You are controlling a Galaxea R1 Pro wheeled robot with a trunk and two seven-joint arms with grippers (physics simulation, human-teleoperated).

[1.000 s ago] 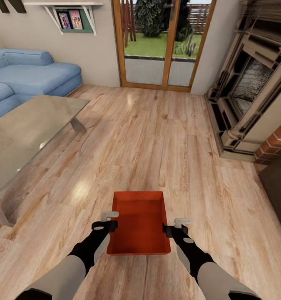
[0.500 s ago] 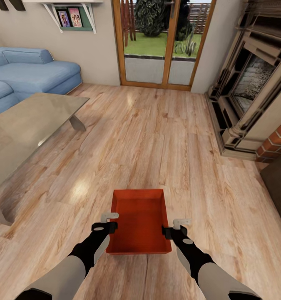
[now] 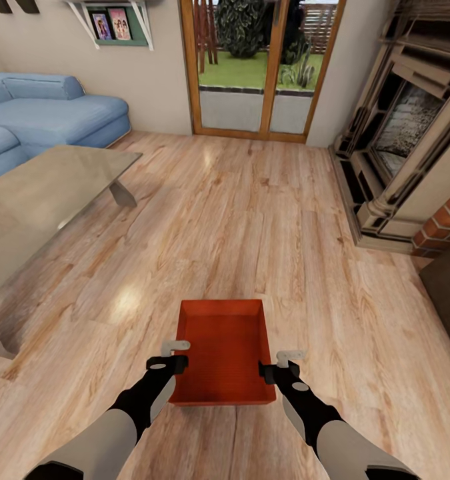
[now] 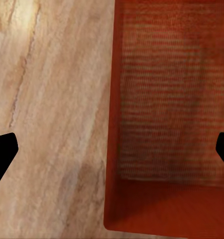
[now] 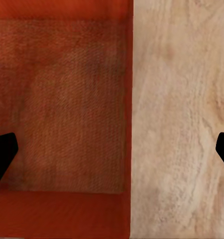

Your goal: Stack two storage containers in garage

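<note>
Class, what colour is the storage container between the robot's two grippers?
Orange-red all over; the storage container shows best in the head view.

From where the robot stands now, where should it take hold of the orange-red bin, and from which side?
The orange-red bin is best gripped at its two long side walls, one claw from each side, coming down over the rims. It is open-topped with thin walls. Left claw and right claw already straddle them.

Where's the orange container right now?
In the head view, the container sits low centre, between the left gripper and right gripper, over the wood floor.
</note>
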